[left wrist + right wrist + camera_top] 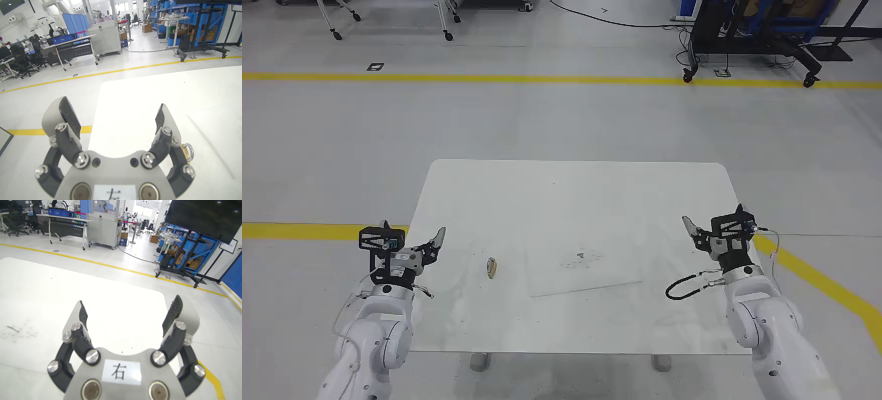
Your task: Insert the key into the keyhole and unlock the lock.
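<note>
A small brass padlock with a silver shackle lies on the white table, near the front left. In the left wrist view the padlock peeks out from behind one finger. A small metal key lies flat near the table's middle, on a smudged patch; the right wrist view shows the key far off to the side. My left gripper hovers open at the table's left edge, holding nothing. My right gripper hovers open at the right edge, also holding nothing.
A thin white sheet lies flat on the table under the key, its edge running beside the padlock. Yellow floor lines run behind and beside the table. Wheeled racks and desks stand far back.
</note>
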Tool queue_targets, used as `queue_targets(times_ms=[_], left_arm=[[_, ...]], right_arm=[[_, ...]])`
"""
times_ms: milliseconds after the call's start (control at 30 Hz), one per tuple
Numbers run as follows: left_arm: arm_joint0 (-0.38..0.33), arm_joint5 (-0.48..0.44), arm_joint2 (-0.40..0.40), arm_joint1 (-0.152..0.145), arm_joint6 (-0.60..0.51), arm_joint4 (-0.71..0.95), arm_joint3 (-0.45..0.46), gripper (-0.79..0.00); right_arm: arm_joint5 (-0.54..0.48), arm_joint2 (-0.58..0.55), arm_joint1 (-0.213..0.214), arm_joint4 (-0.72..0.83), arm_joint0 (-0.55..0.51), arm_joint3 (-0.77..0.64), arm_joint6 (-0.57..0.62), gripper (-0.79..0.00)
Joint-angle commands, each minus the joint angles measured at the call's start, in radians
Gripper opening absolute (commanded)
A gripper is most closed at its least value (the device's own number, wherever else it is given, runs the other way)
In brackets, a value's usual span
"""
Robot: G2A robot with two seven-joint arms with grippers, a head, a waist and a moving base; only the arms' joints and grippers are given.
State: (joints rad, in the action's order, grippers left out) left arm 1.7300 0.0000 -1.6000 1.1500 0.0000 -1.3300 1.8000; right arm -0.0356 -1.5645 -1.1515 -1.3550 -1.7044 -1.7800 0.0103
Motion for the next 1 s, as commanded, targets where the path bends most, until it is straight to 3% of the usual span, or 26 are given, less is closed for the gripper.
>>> queue_targets(times_ms=[0, 200, 567, 800, 900, 967], left_arm=[[0.0, 0.0, 0.0, 0.0, 0.0, 0.0, 0.0, 0.0], [0.0, 0.0, 0.0, 0.0, 0.0, 0.0, 0.0, 0.0], [0.0, 0.0, 0.0, 0.0, 0.0, 0.0, 0.0, 0.0], [0.0, 0.0, 0.0, 0.0, 0.0, 0.0, 0.0, 0.0], [0.0, 0.0, 0.0, 0.0, 0.0, 0.0, 0.0, 0.0], [0.0, 0.0, 0.0, 0.0, 0.0, 0.0, 0.0, 0.0]], right_arm=[[-0.051, 0.037, -0.003, 0.022, 0.034, 0.028, 0.003, 0.0], [-0.253, 0.177, -0.016, 0.098, 0.173, 0.174, 0.055, 0.0], [-0.763, 0.394, -0.043, 0.221, 0.465, 0.56, 0.057, 0.0], [-0.917, 0.519, -0.077, 0.261, 0.621, 0.762, 0.068, 0.0], [-0.946, 0.556, -0.085, 0.21, 0.667, 0.8, 0.057, -0.194], [-0.932, 0.581, -0.089, 0.131, 0.686, 0.795, 0.025, -0.262]])
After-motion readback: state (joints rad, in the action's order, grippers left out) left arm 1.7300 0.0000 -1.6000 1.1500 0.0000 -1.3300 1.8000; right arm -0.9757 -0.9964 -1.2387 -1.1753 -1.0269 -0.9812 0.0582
